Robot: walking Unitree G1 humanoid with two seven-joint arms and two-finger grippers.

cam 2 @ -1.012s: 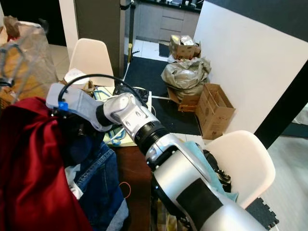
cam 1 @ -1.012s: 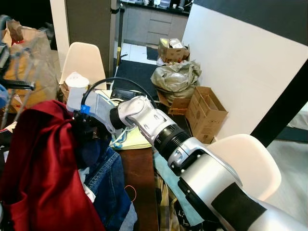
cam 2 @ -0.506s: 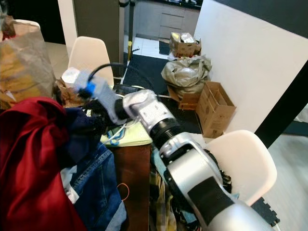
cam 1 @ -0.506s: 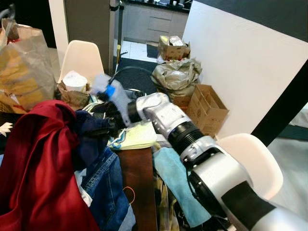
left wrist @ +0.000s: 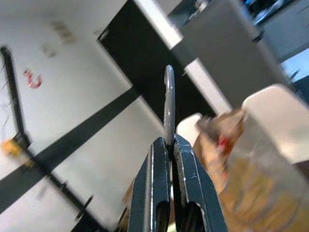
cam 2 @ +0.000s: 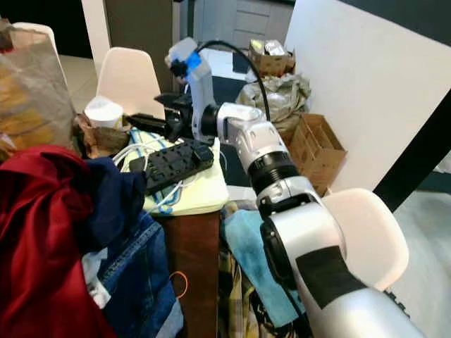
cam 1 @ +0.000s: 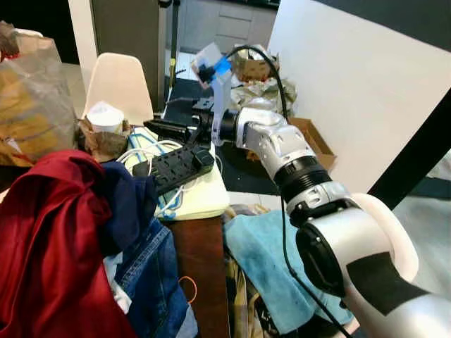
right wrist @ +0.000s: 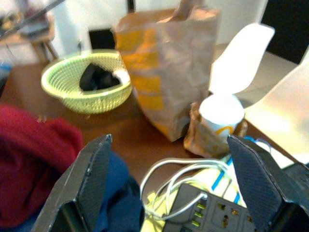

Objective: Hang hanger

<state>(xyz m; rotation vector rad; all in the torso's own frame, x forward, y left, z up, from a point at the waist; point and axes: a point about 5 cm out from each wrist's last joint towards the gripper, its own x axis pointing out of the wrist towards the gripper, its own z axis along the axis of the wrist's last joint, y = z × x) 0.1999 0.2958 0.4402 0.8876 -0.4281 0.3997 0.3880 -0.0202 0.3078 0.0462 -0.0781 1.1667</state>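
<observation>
Overhead, right hand (cam 1: 163, 128) spread above power strip (cam 1: 173, 166), left hand (left wrist: 169, 145) pinching hanger hook (left wrist: 168, 104)

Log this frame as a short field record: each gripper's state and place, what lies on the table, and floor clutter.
right gripper: open, above the black power strip
left gripper: shut on a thin grey hanger hook
table: red garment, denim, brown paper bag, paper cup, green basket
floor clutter: cardboard boxes, filled plastic bag
seating: white chair
</observation>
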